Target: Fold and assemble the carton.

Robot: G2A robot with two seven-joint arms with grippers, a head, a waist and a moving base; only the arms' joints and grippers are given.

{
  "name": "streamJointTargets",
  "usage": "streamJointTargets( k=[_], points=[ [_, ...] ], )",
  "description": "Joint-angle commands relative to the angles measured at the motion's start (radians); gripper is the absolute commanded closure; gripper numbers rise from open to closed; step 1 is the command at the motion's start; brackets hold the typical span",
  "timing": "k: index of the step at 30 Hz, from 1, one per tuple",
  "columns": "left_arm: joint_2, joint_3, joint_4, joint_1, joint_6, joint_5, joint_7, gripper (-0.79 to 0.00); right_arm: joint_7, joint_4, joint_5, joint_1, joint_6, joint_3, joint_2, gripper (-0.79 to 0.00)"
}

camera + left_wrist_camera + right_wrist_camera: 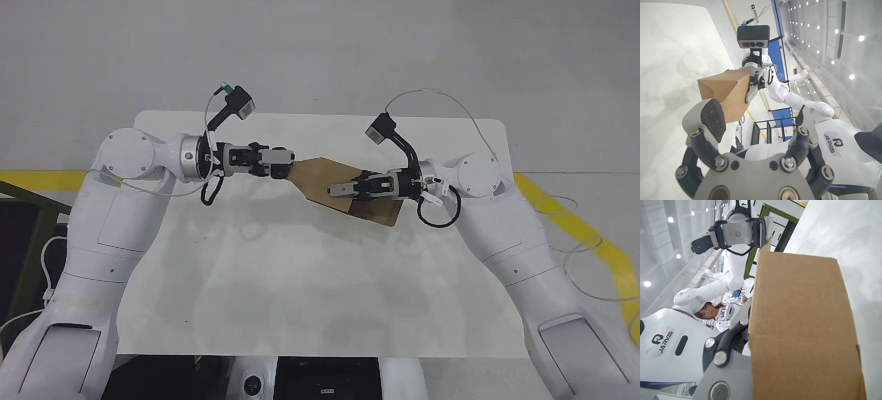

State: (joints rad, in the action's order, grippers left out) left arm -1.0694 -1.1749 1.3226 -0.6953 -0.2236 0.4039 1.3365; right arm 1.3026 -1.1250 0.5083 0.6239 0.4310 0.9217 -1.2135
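The brown cardboard carton (322, 176) is held in the air above the far middle of the white bench (300, 300). It is partly formed into a box. The end towards the left gripper (284, 160) shows its flaps sticking out.

The right gripper (343, 187) is clamped on the carton. In the top view one of its fingers lies along the carton's upper face. The left wrist view shows a finger (751, 91) pressed flat against a side wall.

The left gripper sits at the carton's narrow end, fingers spread wide and grasping nothing. One ribbed pad (712, 117) stands just in front of the carton's near corner; I cannot tell whether it touches. The other finger is well off to the side.
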Motion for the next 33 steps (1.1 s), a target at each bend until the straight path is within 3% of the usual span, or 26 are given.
streamJointTargets(
  k=[1,19,33],
  points=[
    [0.000,0.007,0.003,0.003,-0.001,-0.018,-0.002,-0.785,0.002,-0.002,-0.001,0.000,0.000,0.001,0.000,0.000],
    [0.004,0.027,0.045,0.014,0.005,-0.026,-0.013,-0.785,-0.014,-0.008,-0.014,-0.003,0.003,-0.007,-0.010,0.000],
    [-0.001,0.064,0.022,0.028,0.006,0.005,-0.010,-0.785,-0.007,-0.017,0.000,-0.007,0.013,-0.015,-0.019,0.000]
  ],
)
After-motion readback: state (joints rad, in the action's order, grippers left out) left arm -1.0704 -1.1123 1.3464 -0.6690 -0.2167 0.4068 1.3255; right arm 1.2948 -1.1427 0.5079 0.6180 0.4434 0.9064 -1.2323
